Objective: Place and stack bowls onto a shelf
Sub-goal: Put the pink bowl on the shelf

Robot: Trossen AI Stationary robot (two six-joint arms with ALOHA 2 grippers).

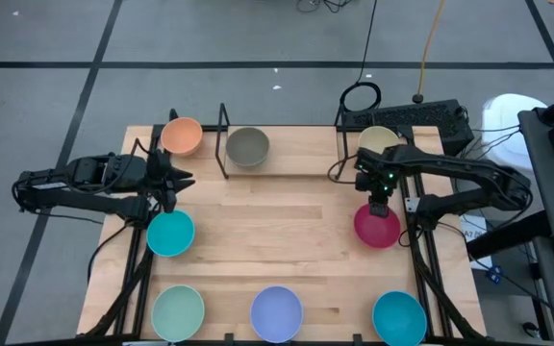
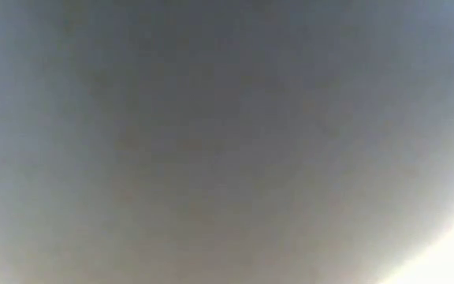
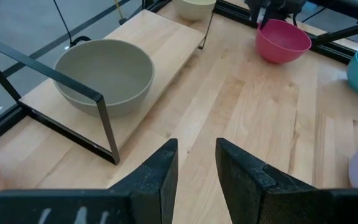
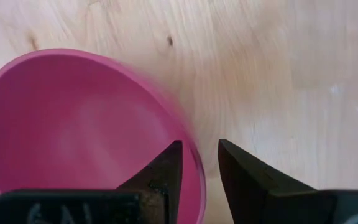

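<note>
The magenta bowl [image 4: 86, 124] stands on the table at the right [image 1: 377, 229]. My right gripper [image 4: 199, 144] hangs open over its far rim [image 4: 180, 124], pointing down, one finger above the inside and the other outside; no touch shows. On the shelf [image 1: 296, 154] at the far edge, an olive-grey bowl [image 1: 247, 146] rests near the left end. My left gripper [image 3: 196, 143] waits open at the table's left [image 1: 183, 181], with nothing between its fingers. The low view shows only a grey blur.
An orange bowl [image 1: 182, 135] sits left of the shelf and a cream bowl [image 1: 378, 141] right of it. A teal bowl [image 1: 170, 234] is at the left; mint [image 1: 178, 312], lavender [image 1: 276, 312] and teal [image 1: 399, 317] bowls line the near edge. Black wire uprights [image 3: 101, 118] frame the shelf.
</note>
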